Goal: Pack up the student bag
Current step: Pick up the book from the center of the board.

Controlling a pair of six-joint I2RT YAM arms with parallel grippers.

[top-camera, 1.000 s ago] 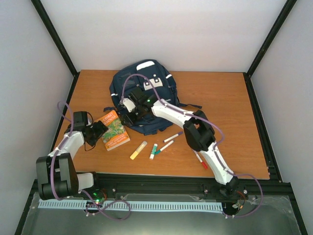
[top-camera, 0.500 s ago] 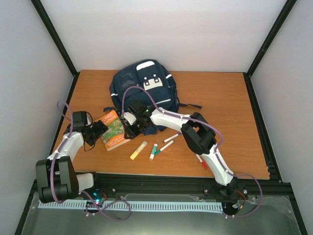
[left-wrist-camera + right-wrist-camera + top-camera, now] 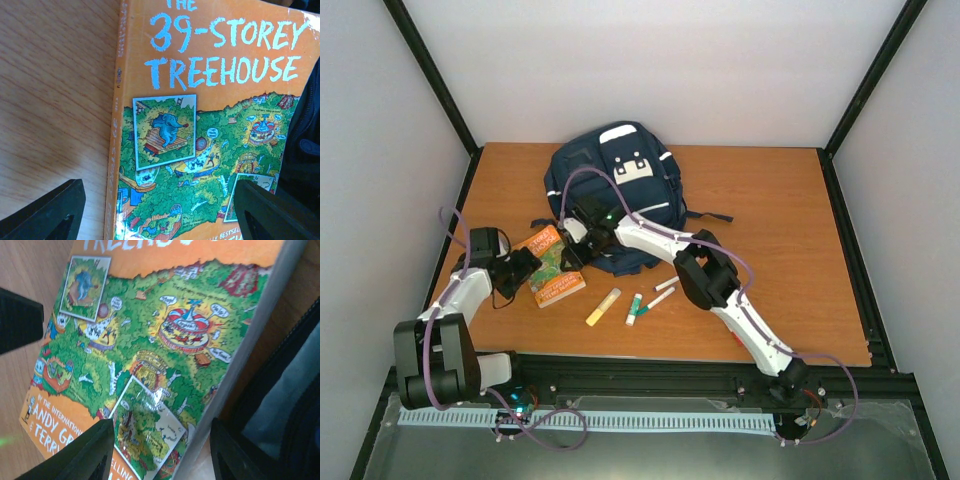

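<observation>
Orange book (image 3: 552,268) lies unpacked on the table (image 3: 770,220), flanked by the spread left gripper (image 3: 524,266) and under the likewise parted right gripper (image 3: 570,250), with the student bag (image 3: 620,185) just beyond the right gripper and pens (image 3: 603,306) loose nearer its base.

1. Student bag (image 3: 610,190): navy-blue fabric with thin white stripes, a white patch on the front and dark straps.
2. Book (image 3: 200,150): orange cover and spine with pale-blue title lettering. The green cartoon treehouse picture is dotted with red, blue and yellow and has white-framed inset panels. There is white lettering on orange at the foot.
3. Surface (image 3: 770,230): warm orange-brown with a fine wood grain.
4. Highlighter (image 3: 603,306): yellow.
5. Markers (image 3: 634,309): white barrels with green ends.
6. Arms (image 3: 650,232): white shells, black joints and purple cables.
7. Walls (image 3: 670,70): plain off-white.
8. Frame posts (image 3: 430,75): black.
</observation>
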